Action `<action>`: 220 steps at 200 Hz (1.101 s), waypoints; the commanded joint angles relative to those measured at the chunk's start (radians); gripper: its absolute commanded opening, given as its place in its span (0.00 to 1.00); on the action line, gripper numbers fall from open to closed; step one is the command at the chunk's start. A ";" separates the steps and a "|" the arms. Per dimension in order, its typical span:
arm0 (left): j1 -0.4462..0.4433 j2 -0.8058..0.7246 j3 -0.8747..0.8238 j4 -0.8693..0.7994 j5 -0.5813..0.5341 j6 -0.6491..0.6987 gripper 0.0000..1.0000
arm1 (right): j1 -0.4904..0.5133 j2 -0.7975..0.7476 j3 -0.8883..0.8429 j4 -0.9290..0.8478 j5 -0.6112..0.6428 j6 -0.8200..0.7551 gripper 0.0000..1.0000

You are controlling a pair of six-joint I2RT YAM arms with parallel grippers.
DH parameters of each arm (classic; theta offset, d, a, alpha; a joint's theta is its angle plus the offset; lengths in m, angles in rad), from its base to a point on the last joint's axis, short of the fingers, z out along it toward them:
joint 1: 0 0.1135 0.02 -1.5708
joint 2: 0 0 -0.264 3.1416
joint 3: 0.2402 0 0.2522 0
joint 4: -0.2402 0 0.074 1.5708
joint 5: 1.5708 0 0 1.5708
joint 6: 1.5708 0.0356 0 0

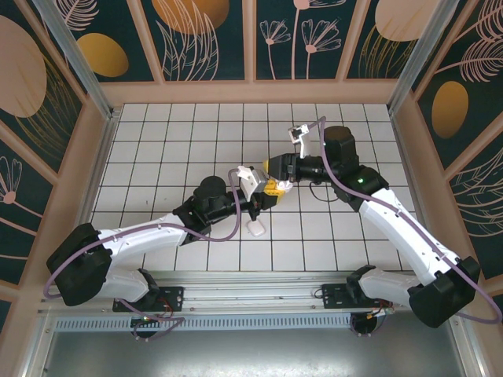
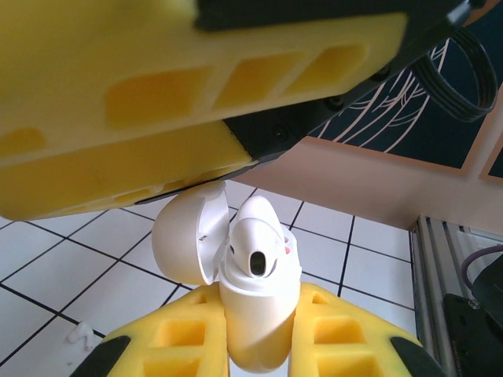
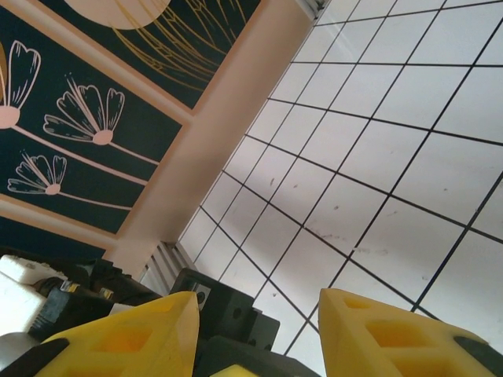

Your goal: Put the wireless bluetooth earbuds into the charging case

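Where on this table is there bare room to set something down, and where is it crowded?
Bare tiles: far left, between the left wall and the left arm; near right, between the right arm and the front edge. Crowded mid-table, where the left tool holds the charging case by the right tool.

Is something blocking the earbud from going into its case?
Nothing visible does. The lid is flipped open to the side, and one earbud already sits in the charging case, gripped by the left pincer.
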 commanded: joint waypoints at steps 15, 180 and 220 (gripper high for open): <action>-0.003 0.000 0.036 0.041 -0.011 0.011 0.00 | 0.005 -0.004 0.027 -0.085 -0.058 -0.023 0.45; 0.037 -0.031 -0.027 0.092 0.020 -0.019 0.00 | 0.005 -0.169 -0.021 -0.169 0.040 0.031 0.44; 0.038 -0.031 -0.020 0.098 0.092 -0.010 0.00 | -0.027 -0.093 -0.002 -0.184 0.063 0.014 0.44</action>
